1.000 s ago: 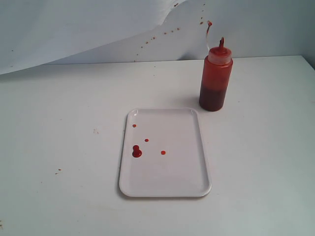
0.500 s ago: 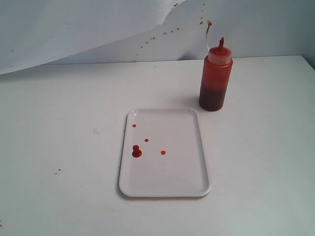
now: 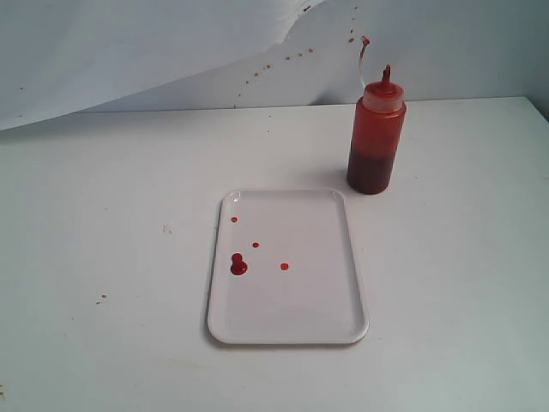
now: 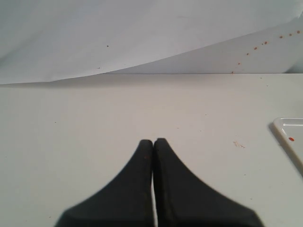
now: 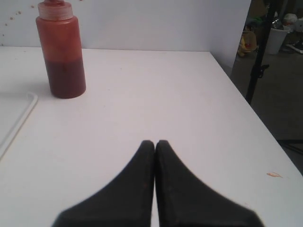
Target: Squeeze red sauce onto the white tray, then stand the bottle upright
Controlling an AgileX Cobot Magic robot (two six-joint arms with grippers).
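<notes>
Your left gripper [image 4: 153, 142] has its two black fingers pressed together with nothing between them, pointing out over bare table [image 4: 94, 118]. Your right gripper [image 5: 155, 143] matches it, closed tip to tip and empty. Neither one shows in the exterior view.

Nearest you in that view, the white tray [image 3: 292, 333] lies flat on the table with its long side running away from you. Inside it sits the red sauce [image 3: 238, 266]: one larger glossy blob toward the tray's left side and a small drop [image 3: 284, 266] level with it near the middle. Two more small drops [image 3: 256, 245] lie farther back toward the far left corner. The front half of the tray floor is plain white.

Past the tray's far right corner, and apart from it, the bottle [image 3: 375, 137] stands upright on its base with the nozzle cap [image 3: 386, 75] on top. Darker red fills its lower part, and the plastic above shows a lighter orange-red.

You have wide open tabletop on both sides of the tray and in front of it. The right wrist view shows the table's side edge [image 5: 246, 123] running past that gripper, with floor and a black stand [image 5: 262, 52] beyond it. At the back, the table meets the wall, where a loose white sheet [image 3: 129, 51] hangs beside a trail of brownish specks [image 3: 283, 58].
</notes>
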